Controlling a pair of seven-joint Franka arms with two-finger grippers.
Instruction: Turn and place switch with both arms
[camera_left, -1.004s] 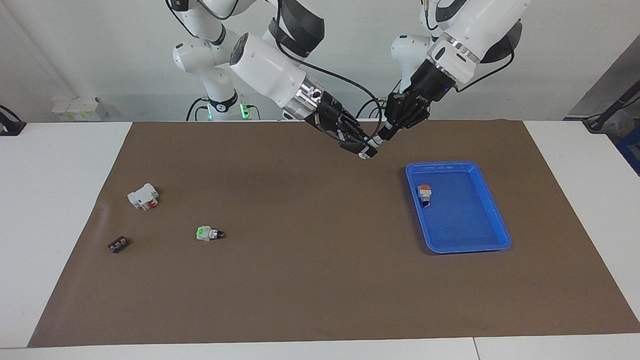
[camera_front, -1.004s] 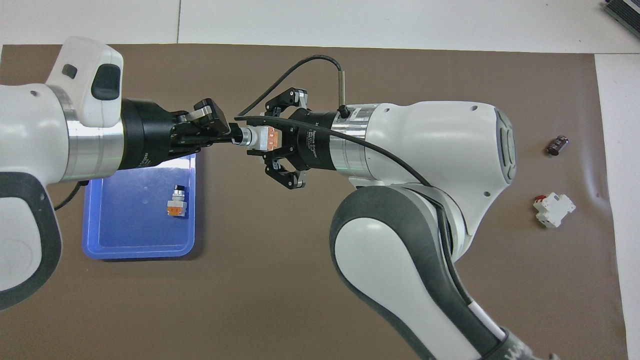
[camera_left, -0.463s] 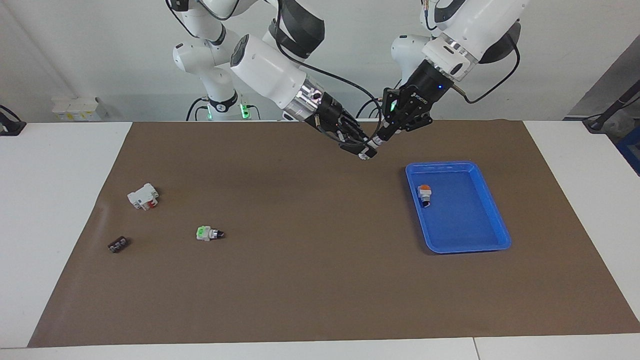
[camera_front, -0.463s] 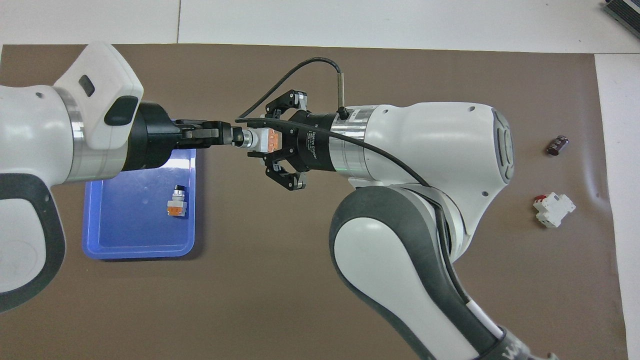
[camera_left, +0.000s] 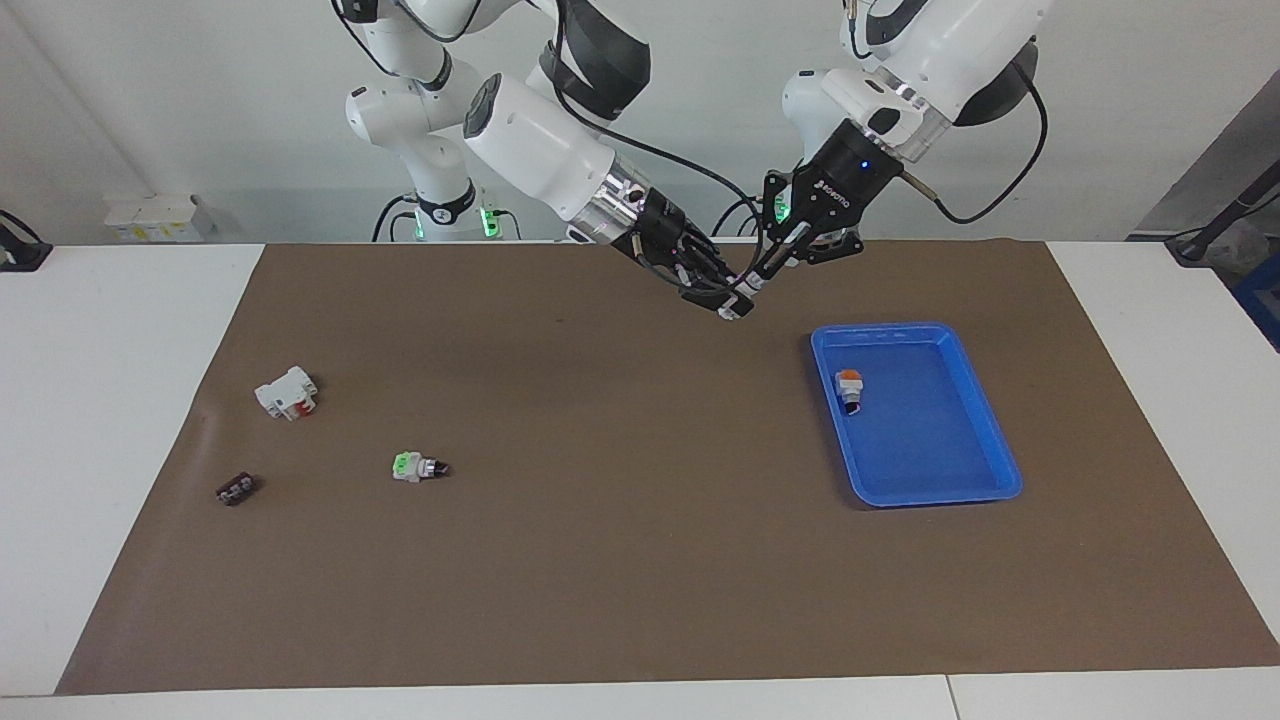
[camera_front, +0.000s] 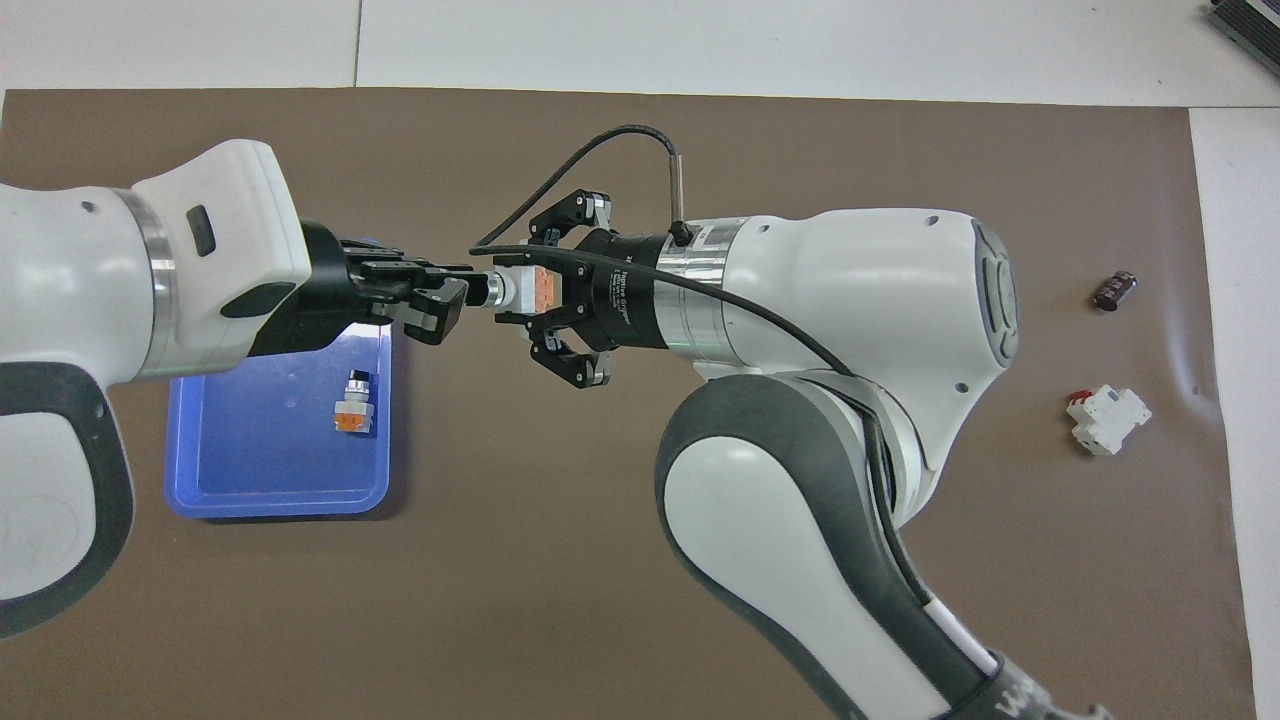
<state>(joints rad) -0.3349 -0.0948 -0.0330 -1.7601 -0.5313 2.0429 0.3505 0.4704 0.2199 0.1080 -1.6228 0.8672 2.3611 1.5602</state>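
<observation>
Two orange-ended switches (camera_front: 528, 288) (camera_left: 849, 389); one green-ended switch (camera_left: 417, 467); one white block (camera_left: 286, 392); one blue tray (camera_left: 985, 445); one small dark part (camera_left: 235, 489).

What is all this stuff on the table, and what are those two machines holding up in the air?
Mat: one, brown, covering the white table.
Tray: one, blue, toward the left arm's end.
Orange-ended switch: one, lying in the tray.
Held switch: one, orange and white, in the air between both grippers.
Green-ended switch: one, on the mat toward the right arm's end.
White block: one, red part, nearer the robots than the green-ended switch.
Dark part: one, small, beside the mat's edge.
Right gripper: black, shut on the held switch.
Left gripper: black, at the switch's knob end.
</observation>
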